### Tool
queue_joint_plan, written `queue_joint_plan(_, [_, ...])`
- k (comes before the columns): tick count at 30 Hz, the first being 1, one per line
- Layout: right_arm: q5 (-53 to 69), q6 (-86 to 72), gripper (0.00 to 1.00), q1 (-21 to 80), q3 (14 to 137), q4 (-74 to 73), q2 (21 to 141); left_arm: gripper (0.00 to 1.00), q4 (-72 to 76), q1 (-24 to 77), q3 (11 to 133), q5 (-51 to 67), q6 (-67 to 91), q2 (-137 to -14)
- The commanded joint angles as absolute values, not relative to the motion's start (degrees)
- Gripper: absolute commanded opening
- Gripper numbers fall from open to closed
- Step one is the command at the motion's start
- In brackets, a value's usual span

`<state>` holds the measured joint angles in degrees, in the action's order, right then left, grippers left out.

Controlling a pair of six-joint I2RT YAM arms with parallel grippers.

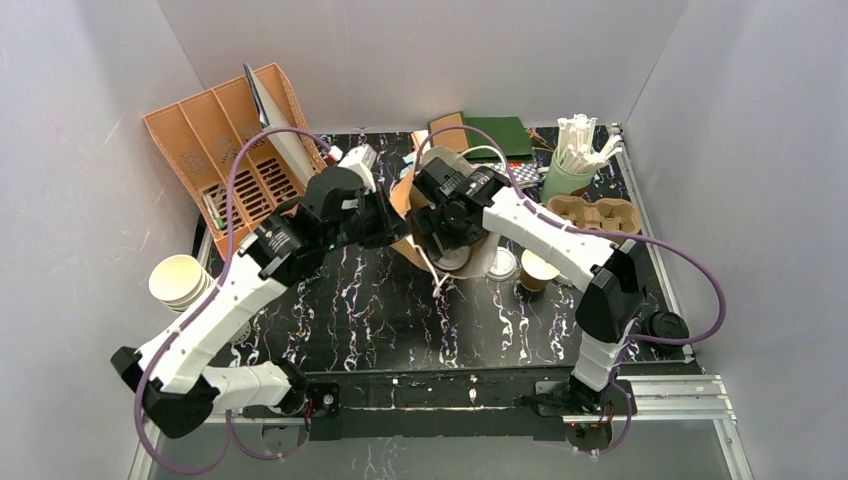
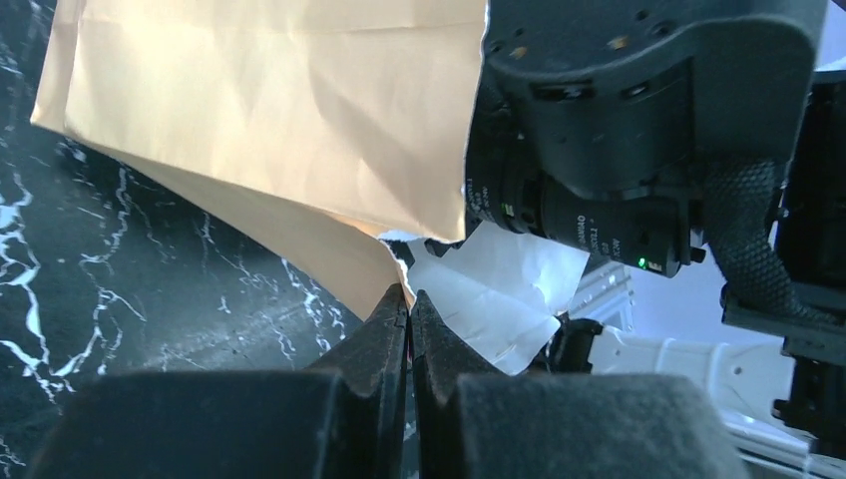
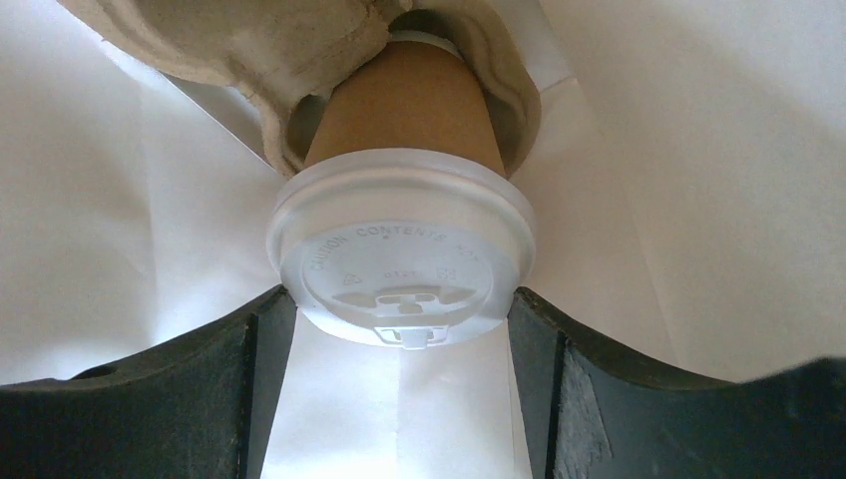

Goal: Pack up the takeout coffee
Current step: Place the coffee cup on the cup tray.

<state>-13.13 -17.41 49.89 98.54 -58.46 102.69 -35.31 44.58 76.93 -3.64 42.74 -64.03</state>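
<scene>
A takeout coffee cup (image 3: 404, 100), tan with a white lid (image 3: 399, 249), sits in a slot of a pulp carrier (image 3: 249, 50) inside the white-lined paper bag (image 3: 698, 150). My right gripper (image 3: 399, 304) reaches into the bag, its two fingers pressed against either side of the lid. In the top view the right gripper (image 1: 440, 222) is buried in the bag's mouth (image 1: 405, 195). My left gripper (image 2: 409, 297) is shut on the torn rim of the brown bag (image 2: 269, 110), holding it from the left (image 1: 385, 215). A second tan cup (image 1: 538, 270) stands uncovered beside a loose white lid (image 1: 500, 265).
An orange slotted rack (image 1: 230, 150) stands at the back left, and a stack of cream cups (image 1: 180, 280) lies at the left edge. A green cup of stirrers (image 1: 570, 165), a pulp carrier (image 1: 595, 213) and green books (image 1: 500, 135) are at the back right. A black cup (image 1: 665, 325) sits at the right.
</scene>
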Motion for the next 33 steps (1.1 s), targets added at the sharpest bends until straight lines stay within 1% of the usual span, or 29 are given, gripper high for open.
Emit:
queue_joint_plan(1, [-8.6,-22.6,0.39,49.0,101.5,-73.4,104.8,0.0,-42.4,43.3,83.0,7.0,44.6,-68.7])
queue_joint_plan(7, [-5.9,-23.9,0.39,49.0,100.3,-78.5,103.1,0.0,-41.8,34.6,81.4,20.7,50.1,-71.9])
queue_joint_plan(8, [-4.9,-23.9,0.37,49.0,99.4,-78.7,102.7,0.0,-41.1,32.9,80.8,22.6,51.1,-72.2])
queue_joint_plan(11, [-2.5,-24.9,0.36,49.0,96.6,-77.7,101.5,0.0,-39.4,30.5,79.6,25.7,52.2,-72.9])
queue_joint_plan(19, [-2.1,-24.6,0.37,48.7,93.7,-71.7,103.3,0.0,-41.8,29.9,78.6,24.9,48.6,-71.9])
queue_joint_plan(25, [-1.8,-25.6,0.36,48.7,86.2,-63.9,100.4,0.0,-43.2,29.9,77.2,22.8,45.4,-70.5])
queue_joint_plan(33, [-3.6,-25.4,0.36,49.1,78.1,-57.8,100.2,0.0,-47.1,29.9,80.7,16.5,42.8,-71.8])
